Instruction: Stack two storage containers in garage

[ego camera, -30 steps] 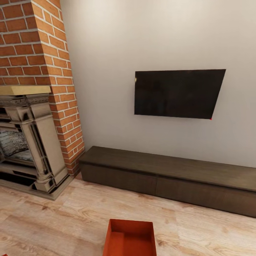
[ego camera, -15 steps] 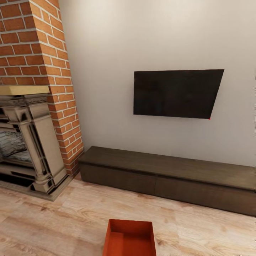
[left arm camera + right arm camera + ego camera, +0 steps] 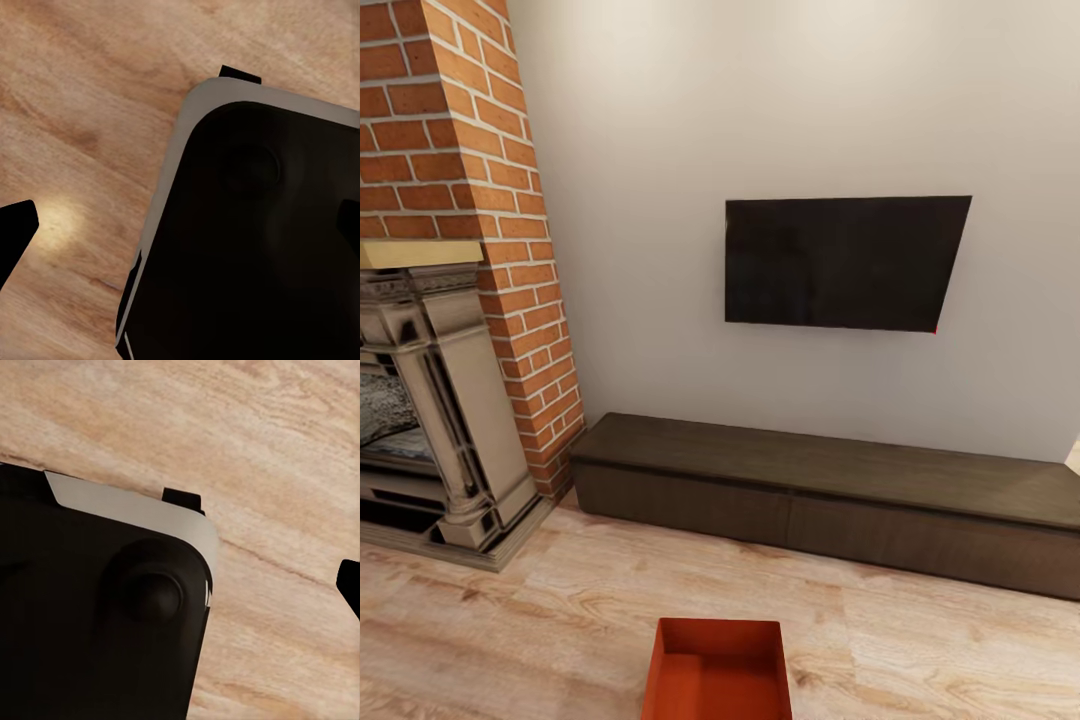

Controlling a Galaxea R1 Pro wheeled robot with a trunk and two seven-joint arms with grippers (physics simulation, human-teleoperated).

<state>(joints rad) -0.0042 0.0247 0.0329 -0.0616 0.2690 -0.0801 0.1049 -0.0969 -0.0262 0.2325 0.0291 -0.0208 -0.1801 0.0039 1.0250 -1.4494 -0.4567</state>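
Observation:
One orange-red open-top storage container (image 3: 717, 672) stands on the light wood-plank floor (image 3: 550, 620) of the living room, at the bottom centre of the head view, its near part cut off by the frame edge. It looks empty. In the left wrist view one dark fingertip (image 3: 13, 234) of my left gripper hangs over the planks. In the right wrist view a dark fingertip (image 3: 351, 583) of my right gripper shows at the frame edge. The left view also shows the second finger, wide apart from the first, so my left gripper is open; my right gripper's state isn't readable.
A long low dark cabinet (image 3: 830, 495) runs along the white wall under a black wall-mounted TV (image 3: 845, 262). A red brick fireplace (image 3: 430, 400) stands at the left. The robot's dark, grey-edged base (image 3: 255, 240) (image 3: 90, 607) sits over the planks in both wrist views.
The whole head picture has slid left and slightly down, so the camera has turned. The container keeps its place on the floor relative to the cabinet.

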